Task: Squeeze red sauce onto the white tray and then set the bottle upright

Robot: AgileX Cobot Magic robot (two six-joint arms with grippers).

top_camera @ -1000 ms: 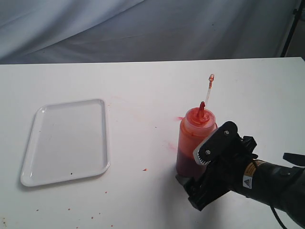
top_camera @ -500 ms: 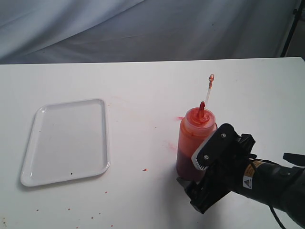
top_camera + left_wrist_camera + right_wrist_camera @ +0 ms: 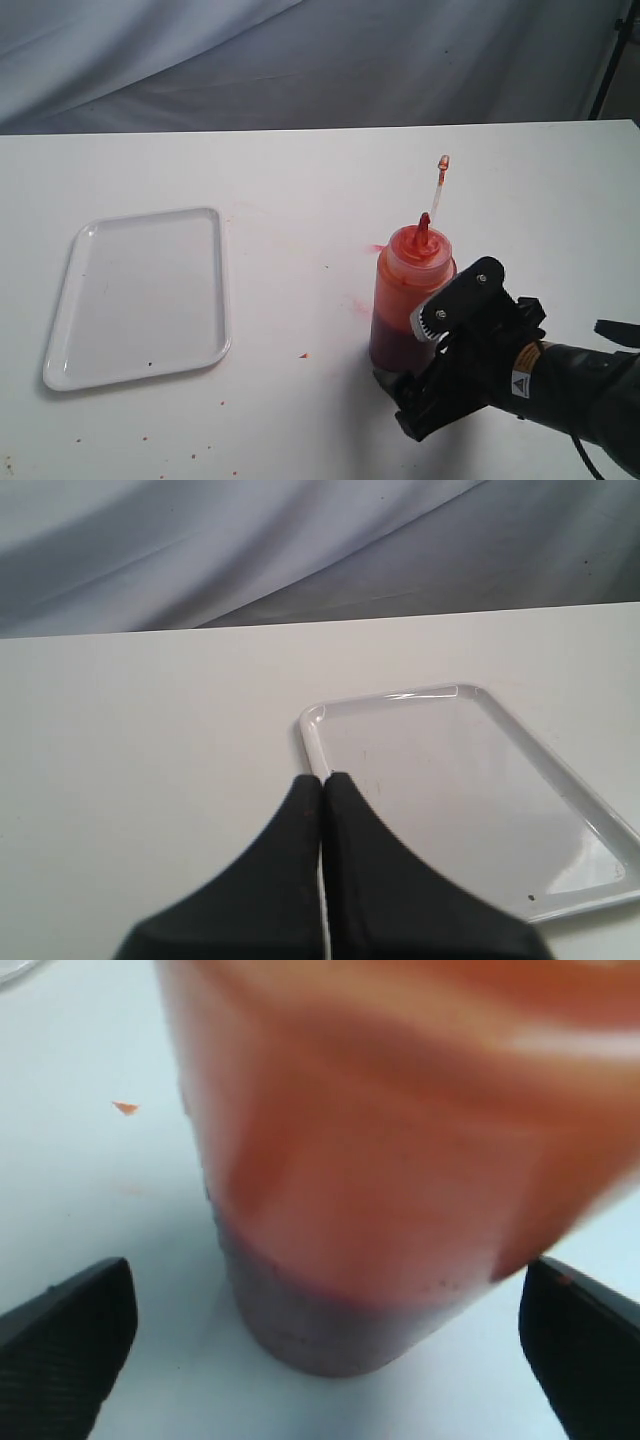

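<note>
Standing upright on the table (image 3: 300, 160), the bottle (image 3: 410, 285) sits between the right gripper's (image 3: 415, 375) spread jaws; the white tray (image 3: 224, 290) lies well apart. The left gripper (image 3: 322, 785) — jaws pressed together — is by the tray's rim.

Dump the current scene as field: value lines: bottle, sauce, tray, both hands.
bottle: upright on the table, apart from the tray
red sauce: inside the bottle, with specks on the table, none seen on the tray
white tray: flat on the table, left of the bottle in the exterior view
right hand: open, fingers flanking the bottle base, gap on each side
left hand: shut, empty, tips near the tray rim
</note>
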